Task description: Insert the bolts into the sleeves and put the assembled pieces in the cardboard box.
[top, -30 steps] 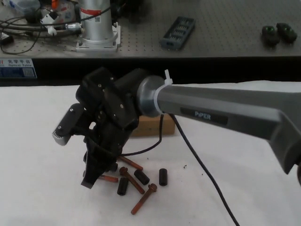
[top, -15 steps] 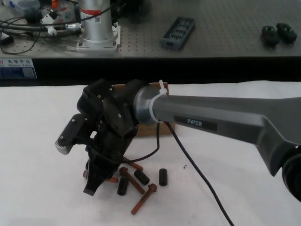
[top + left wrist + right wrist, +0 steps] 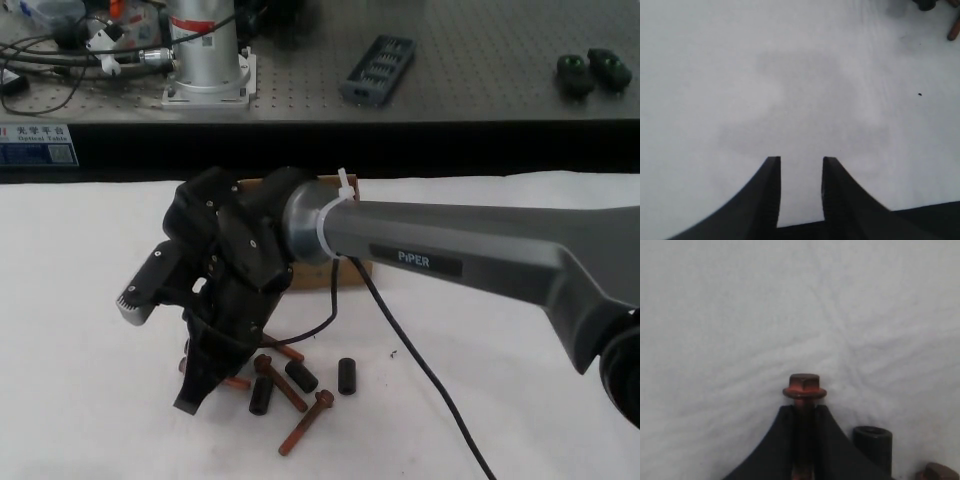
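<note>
My right gripper is shut on the shank of a rust-red bolt, whose hex head sticks out past the fingertips just over the white cloth. A black sleeve stands close beside it. In the high view this gripper points down at the left end of a small heap of bolts and black sleeves. The cardboard box lies behind the wrist, mostly hidden. My left gripper is open over bare cloth, with a sleeve and a bolt tip far off.
A black cable trails from the right arm across the cloth past the heap. Beyond the cloth's far edge runs a perforated bench with a metal post, a dark tray and loose cables.
Over the last second the right arm swung down and slightly forward, so its gripper sank toward the cloth. In the last half second it has hardly moved.
</note>
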Robot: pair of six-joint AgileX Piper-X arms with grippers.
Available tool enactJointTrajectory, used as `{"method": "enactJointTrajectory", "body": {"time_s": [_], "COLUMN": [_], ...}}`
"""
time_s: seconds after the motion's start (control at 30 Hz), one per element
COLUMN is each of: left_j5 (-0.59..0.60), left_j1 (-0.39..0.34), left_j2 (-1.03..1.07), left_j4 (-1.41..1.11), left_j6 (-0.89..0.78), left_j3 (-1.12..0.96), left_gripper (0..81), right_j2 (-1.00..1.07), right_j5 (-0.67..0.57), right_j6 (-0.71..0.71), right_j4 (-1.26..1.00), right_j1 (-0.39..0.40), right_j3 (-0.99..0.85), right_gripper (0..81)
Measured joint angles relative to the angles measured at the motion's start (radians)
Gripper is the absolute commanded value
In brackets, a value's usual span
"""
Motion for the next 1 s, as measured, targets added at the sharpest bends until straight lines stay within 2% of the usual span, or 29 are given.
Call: {"method": "enactJointTrajectory", "body": {"time_s": [0.27, 0.47, 0.73, 1.0], "left_j5": [0.089, 0.149, 0.218, 0.267], "left_j1": [0.0, 0.0, 0.0, -0.007], "left_j2": [0.0, 0.061, 0.36, 0.643], "left_j4": [0.0, -0.034, -0.152, -0.271], "left_j6": [0.116, 0.165, 0.204, 0.214], "left_j3": [0.0, 0.0, -0.051, -0.194], "left_gripper": [21.3, 21.3, 21.3, 21.3], "right_j2": [-0.135, -0.287, -0.538, -0.977], "right_j5": [0.002, -0.005, 0.0, 0.001], "right_j6": [0.111, 0.237, 0.269, 0.275], "right_j4": [0.015, 0.028, 0.06, 0.066], "right_j1": [-0.002, -0.057, -0.158, -0.272], "right_j3": [0.0, 0.04, 0.307, 0.667], "right_gripper": [3.7, 3.7, 3.7, 3.7]}}
